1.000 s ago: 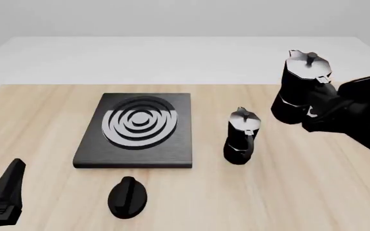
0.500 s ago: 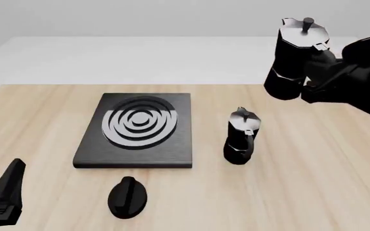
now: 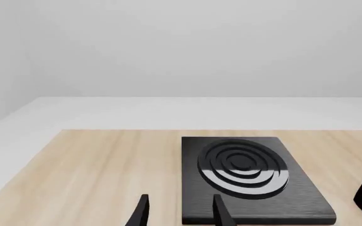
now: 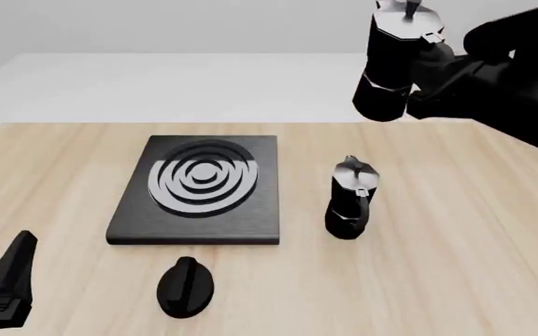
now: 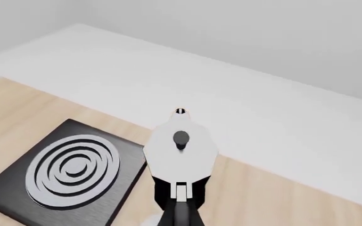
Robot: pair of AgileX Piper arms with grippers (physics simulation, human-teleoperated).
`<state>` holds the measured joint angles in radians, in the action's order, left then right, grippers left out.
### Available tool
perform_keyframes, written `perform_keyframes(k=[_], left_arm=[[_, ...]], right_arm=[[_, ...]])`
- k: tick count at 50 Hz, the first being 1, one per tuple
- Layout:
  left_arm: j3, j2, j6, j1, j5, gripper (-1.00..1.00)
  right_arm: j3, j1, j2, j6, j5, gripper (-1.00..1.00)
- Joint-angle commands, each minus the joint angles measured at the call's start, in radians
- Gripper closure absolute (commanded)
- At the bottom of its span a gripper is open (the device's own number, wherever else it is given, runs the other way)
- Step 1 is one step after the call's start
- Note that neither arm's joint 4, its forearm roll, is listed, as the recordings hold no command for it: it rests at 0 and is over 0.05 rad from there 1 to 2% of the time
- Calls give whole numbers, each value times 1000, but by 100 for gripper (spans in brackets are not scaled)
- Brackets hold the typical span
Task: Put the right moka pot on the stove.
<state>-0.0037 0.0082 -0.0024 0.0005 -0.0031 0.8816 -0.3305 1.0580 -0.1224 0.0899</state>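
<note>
Right claw (image 4: 434,61) is clenched on the handle side of the right moka pot (image 4: 395,63), holding it high in the air, well clear of the table (image 4: 456,266) and roughly upright, long axis vertical with a slight lean. The stove (image 4: 196,189) lies down and to the left of the carried pot in the front view, so my read is the coming move is a leftward traverse plus a descent onto the burner rings. The second moka pot (image 4: 350,199) stands on the table between the pot's current position and the stove, just right of the slab; a low path risks clipping it, so keeping height until past it looks sensible. Right arm is obviously the one in play; left claw (image 4: 8,294) sits low at the near left corner, released, fingers apart and empty per the left wrist view (image 3: 177,214). A small black knob (image 4: 185,285) lies in front of the stove, not in the path. Hard to make out: the right wrist view shows mostly the silver lid (image 5: 181,153) from above; the fingers and handle contact are largely hidden under it and cut off at the frame edge. Pot top is nearly cropped in the front view.
</note>
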Motion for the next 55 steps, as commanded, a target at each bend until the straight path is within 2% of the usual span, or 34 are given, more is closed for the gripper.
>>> perform_keyframes(k=[1,16,24,25,33,34,55], left_arm=[[0,0,0,0,0,-100],[0,0,0,0,0,-100],[0,0,0,0,0,-100],[0,0,0,0,0,-100],[0,0,0,0,0,-100],[0,0,0,0,0,-100],[0,0,0,0,0,-100]], right_arm=[[68,-47,73,25,-51,100],[106,-95,185,40,-107,100],[132,-121,240,24,-127,100],[135,-122,258,8,-129,100],[132,-141,299,28,-166,100],[131,-144,300,45,-173,100],[210,-182,447,43,-218,100]])
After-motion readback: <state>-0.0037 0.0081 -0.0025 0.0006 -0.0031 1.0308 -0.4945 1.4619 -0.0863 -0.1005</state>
